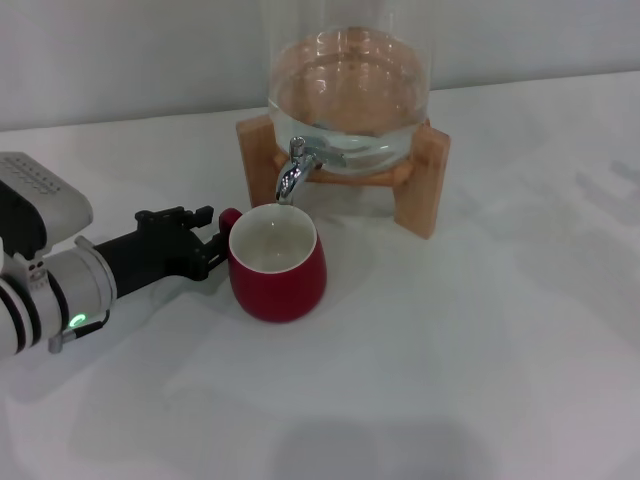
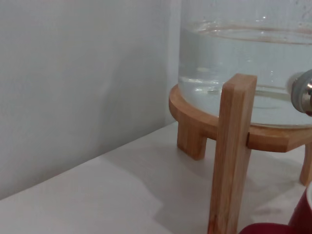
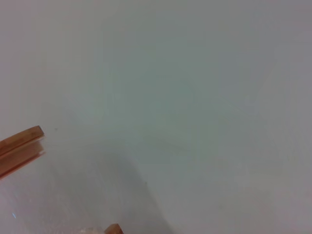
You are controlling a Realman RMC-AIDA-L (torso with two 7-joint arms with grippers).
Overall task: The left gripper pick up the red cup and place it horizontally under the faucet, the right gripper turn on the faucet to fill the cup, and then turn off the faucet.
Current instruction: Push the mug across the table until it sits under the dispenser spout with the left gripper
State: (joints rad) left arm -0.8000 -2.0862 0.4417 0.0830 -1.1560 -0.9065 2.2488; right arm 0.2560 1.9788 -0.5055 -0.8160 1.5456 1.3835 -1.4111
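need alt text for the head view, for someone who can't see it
A red cup stands upright on a white table under the faucet of a glass dispenser on a wooden stand. The left gripper is at its handle.

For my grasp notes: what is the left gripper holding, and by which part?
The left gripper holds nothing; it is at the handle of the red cup, which stands upright on the table.
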